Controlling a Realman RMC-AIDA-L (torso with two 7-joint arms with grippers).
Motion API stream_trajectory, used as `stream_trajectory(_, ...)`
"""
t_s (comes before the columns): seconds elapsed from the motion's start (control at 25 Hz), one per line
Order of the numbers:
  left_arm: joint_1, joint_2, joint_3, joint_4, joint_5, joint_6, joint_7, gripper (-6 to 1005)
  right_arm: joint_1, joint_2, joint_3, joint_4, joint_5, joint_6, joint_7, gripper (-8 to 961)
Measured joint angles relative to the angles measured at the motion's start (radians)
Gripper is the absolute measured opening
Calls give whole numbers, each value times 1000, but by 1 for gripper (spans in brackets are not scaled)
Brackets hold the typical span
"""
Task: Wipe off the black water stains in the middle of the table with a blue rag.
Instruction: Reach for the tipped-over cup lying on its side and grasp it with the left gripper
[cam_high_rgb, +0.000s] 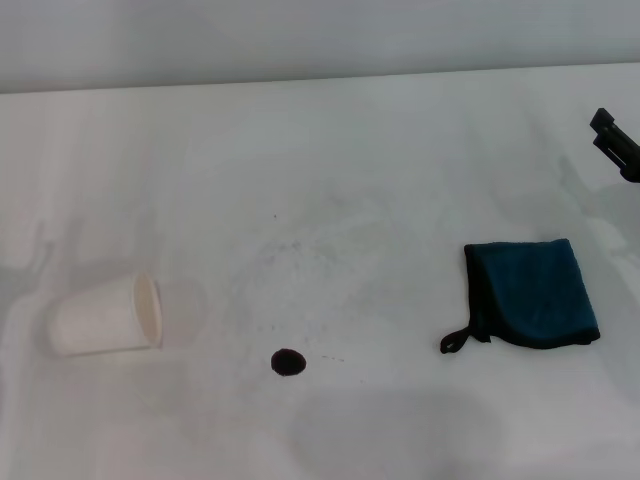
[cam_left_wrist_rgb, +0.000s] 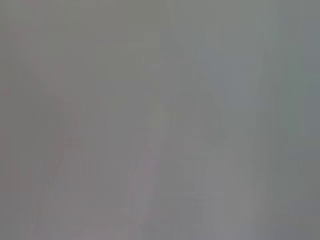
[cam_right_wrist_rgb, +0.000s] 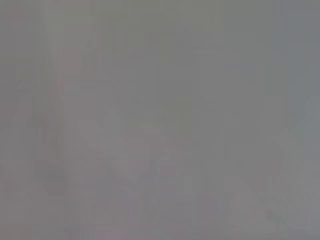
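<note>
In the head view a small round black water stain (cam_high_rgb: 288, 362) lies on the white table (cam_high_rgb: 380, 170), near the front middle, with faint tiny specks to its right. The folded teal-blue rag (cam_high_rgb: 535, 292) with black edging and a small loop lies flat at the right. My right gripper (cam_high_rgb: 617, 143) shows only as black tips at the right edge, behind the rag and apart from it. My left gripper is out of view. Both wrist views show only a plain grey blur.
A white paper cup (cam_high_rgb: 106, 316) lies on its side at the left, its mouth facing right. Faint grey smears mark the table's middle (cam_high_rgb: 300, 245). The table's far edge meets a pale wall at the back.
</note>
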Motion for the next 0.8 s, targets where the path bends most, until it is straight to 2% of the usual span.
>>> stream_trajectory(0.8, 6, -2, 0, 12, 0, 1, -2, 885, -3, -2, 0, 0, 0, 4, 0, 828)
